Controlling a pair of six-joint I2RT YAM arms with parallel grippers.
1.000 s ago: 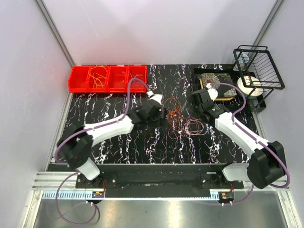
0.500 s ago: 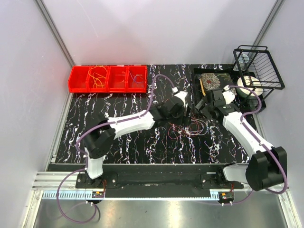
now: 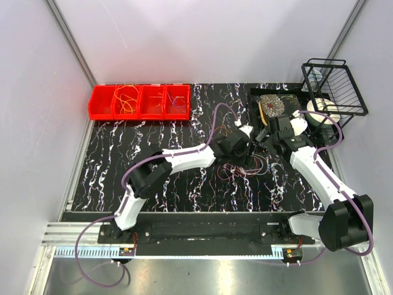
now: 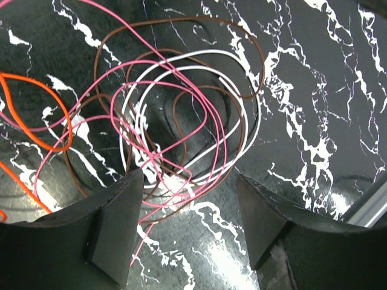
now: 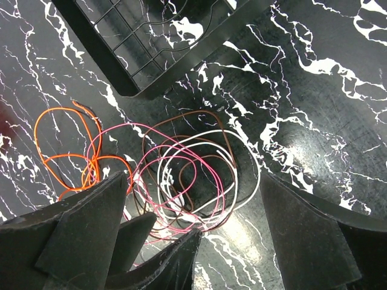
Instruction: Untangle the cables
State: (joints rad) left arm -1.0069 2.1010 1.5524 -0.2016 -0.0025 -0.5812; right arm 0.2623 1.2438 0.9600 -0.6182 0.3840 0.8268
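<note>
The cables lie in one loose tangle (image 3: 244,165) on the black marbled table between the two grippers. In the left wrist view, pink (image 4: 208,130), white (image 4: 242,115) and brown (image 4: 257,54) loops overlap, with an orange loop (image 4: 57,115) to their left. My left gripper (image 3: 250,155) is open just above the tangle's near edge; a pink strand passes by its left finger (image 4: 115,223), which holds nothing. My right gripper (image 3: 263,137) is open above the tangle's far right, and the same loops (image 5: 199,169) lie between its fingers (image 5: 91,232).
A red divided bin (image 3: 98,111) at the back left holds yellow wire (image 3: 126,98) and other loose wires. A black tray (image 3: 255,93) with a patterned object, a black wire rack (image 3: 334,86) and a white roll (image 3: 322,112) stand at the back right.
My left arm has swung right, from the tangle's left side to over the tangle. My right gripper has moved slightly to the right. The tangle has stayed in place.
</note>
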